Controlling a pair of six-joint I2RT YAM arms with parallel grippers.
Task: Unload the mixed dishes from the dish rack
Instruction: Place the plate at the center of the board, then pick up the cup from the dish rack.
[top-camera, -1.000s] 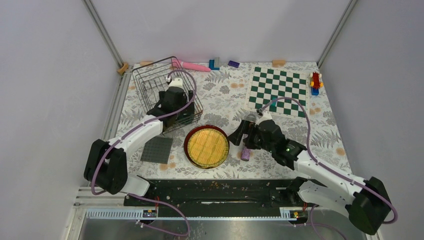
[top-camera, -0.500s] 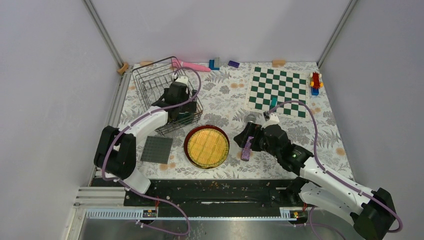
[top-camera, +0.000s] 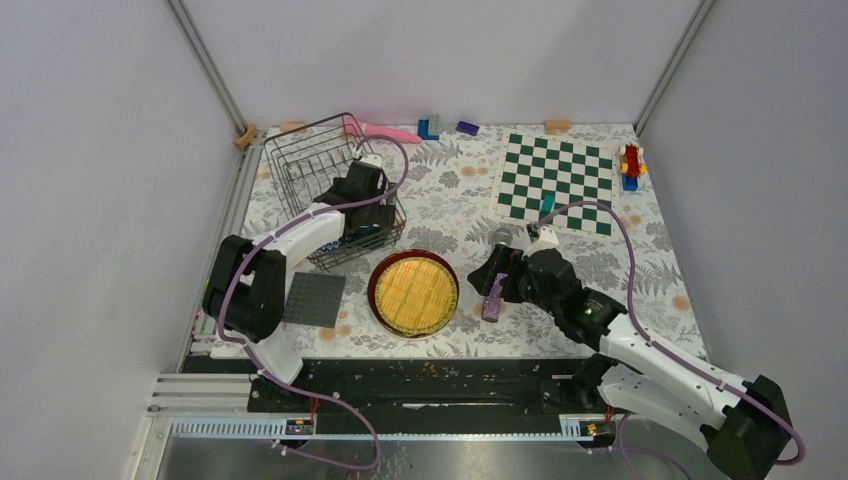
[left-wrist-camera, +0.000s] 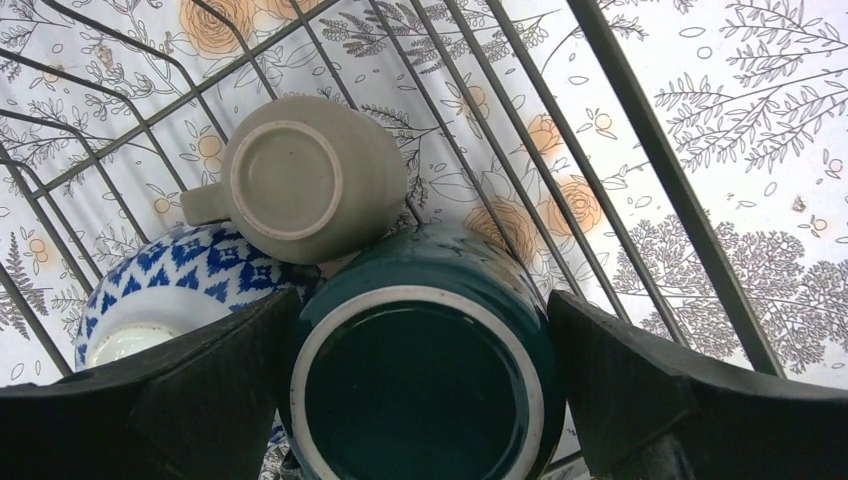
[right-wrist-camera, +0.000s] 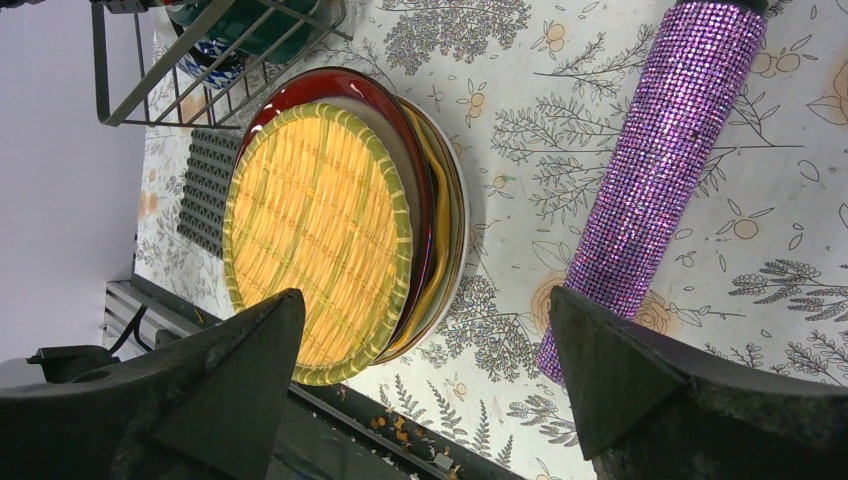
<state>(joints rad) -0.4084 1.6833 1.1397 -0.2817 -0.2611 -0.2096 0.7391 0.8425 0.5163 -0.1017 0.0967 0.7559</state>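
While your left gripper (left-wrist-camera: 422, 310) hangs inside the dish rack (left-wrist-camera: 640, 180) with its jaws spread to their widest and nothing held, line up on the dark teal mug (left-wrist-camera: 420, 400), which sits directly between the two fingers. The round face towards the wrist camera looks like its base, though it could be the mouth. Come straight down so that each finger slides along the mug's wall. The blue-white patterned bowl (left-wrist-camera: 190, 275) lies right by one finger and the slanted rack wires run close past the other, so do not drift sideways. Close only once the pads are well down the curved side, because a glazed round wall is likely to slip out of a shallow pinch.

Mind the small greyish cup (left-wrist-camera: 300, 180), bottom up just beyond the fingertips and touching the mug. It may roll or drop when its neighbour leaves, so lift slowly and vertically until you are above the rim wires.

Your right gripper (right-wrist-camera: 428, 300) is likewise wide open and empty above the tabletop (right-wrist-camera: 520, 60). The yellow woven-look plate (right-wrist-camera: 315, 230), stacked on other plates outside the rack, lies off one finger, and the purple glitter cylinder (right-wrist-camera: 660, 170) lies off the other. Leave that arm where it is and set the mug down apart from both
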